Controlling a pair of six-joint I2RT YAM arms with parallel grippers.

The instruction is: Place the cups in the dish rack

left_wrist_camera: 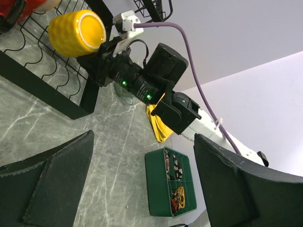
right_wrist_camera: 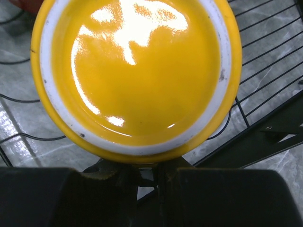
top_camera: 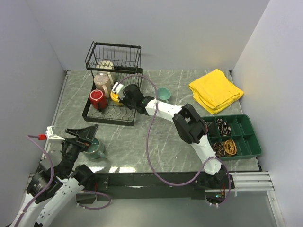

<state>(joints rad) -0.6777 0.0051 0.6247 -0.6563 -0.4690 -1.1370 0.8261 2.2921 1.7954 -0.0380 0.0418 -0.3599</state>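
1. The right gripper [top_camera: 120,93] was closed narrow on the yellow mug [right_wrist_camera: 137,75], pinching it at its near edge. Whether it held the handle could not be told.
2. The yellow mug hung over the slotted base of the dish rack [top_camera: 108,119], just right of the red mug [top_camera: 98,98]. Its foot faced the wrist and its mouth faced the wires, so its long axis ran from the fingers down toward the rack floor. By this judgement, the coming move called for lowering along that axis before release.
3. The left gripper [top_camera: 86,135] stood wide and held nothing. It hung over the grey-green mug [top_camera: 98,150], which sat on the table at near left and appeared upright. Whether the two touched could not be told.
4. The small teal mug [top_camera: 164,93] stood on the table just right of the rack, nearer the right arm.
5. The beige mug [top_camera: 102,79] and the cream mug [top_camera: 106,65] already sat toward the rack's far end.
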